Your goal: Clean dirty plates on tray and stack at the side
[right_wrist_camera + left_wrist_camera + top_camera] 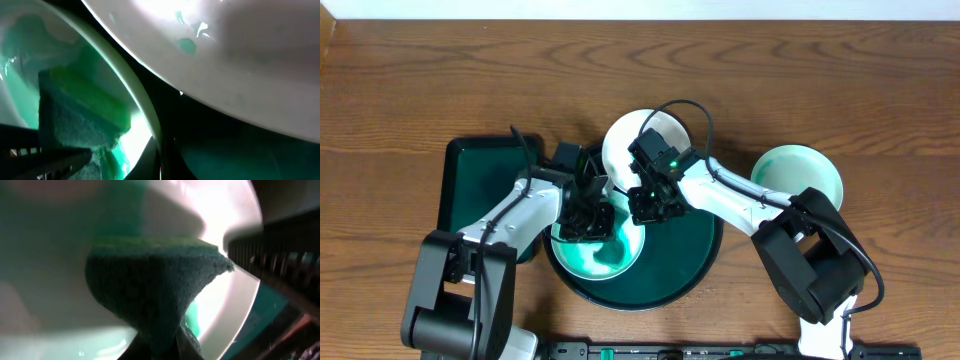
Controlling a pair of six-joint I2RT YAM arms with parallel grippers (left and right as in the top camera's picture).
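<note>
The round dark green tray (692, 262) sits at the table's middle. A white plate (612, 258) smeared with teal lies on its left part. My left gripper (585, 216) is shut on a dark green sponge (150, 290) pressed onto that plate (45, 245). My right gripper (649, 206) is shut on the plate's right rim (150, 125), and the sponge (75, 117) shows beyond it. A second white plate (628, 140) with small teal spots (225, 55) leans at the tray's back. A third plate (802, 170), tinted pale teal, lies on the table to the right.
A smaller rectangular dark green tray (480, 185) lies to the left of the round tray, under my left arm. The wooden table (420, 80) stretches across the back. A dark rail runs along the front edge.
</note>
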